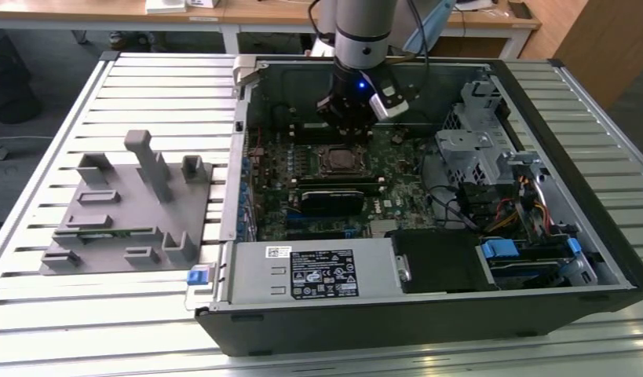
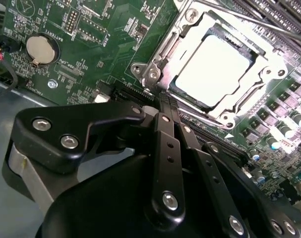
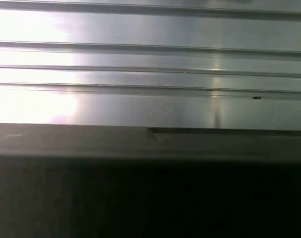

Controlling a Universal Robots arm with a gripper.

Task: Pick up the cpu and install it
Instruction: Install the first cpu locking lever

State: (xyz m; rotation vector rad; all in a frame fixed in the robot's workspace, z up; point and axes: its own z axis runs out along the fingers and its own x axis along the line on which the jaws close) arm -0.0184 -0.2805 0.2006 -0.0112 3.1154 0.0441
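The cpu (image 2: 214, 69), a flat square chip with a shiny silver top, lies inside the socket's metal frame (image 2: 152, 74) on the green motherboard (image 2: 100, 34). In the exterior view the cpu (image 1: 342, 159) sits in the middle of the open computer case. My gripper (image 1: 348, 132) hangs just above and behind the socket. In the second wrist view my gripper (image 2: 162, 99) has its black fingers (image 2: 166, 124) drawn together, shut on nothing, with the tips a short way off the socket frame's edge.
The case (image 1: 572, 243) holds a grey power supply (image 1: 311, 271) at the front, a metal drive cage (image 1: 478, 149) and cables on the exterior view's right, and a black card (image 1: 337, 196). A grey parts fixture (image 1: 122, 212) stands on the ribbed table (image 3: 150, 59). A coin battery (image 2: 40, 48) sits on the board.
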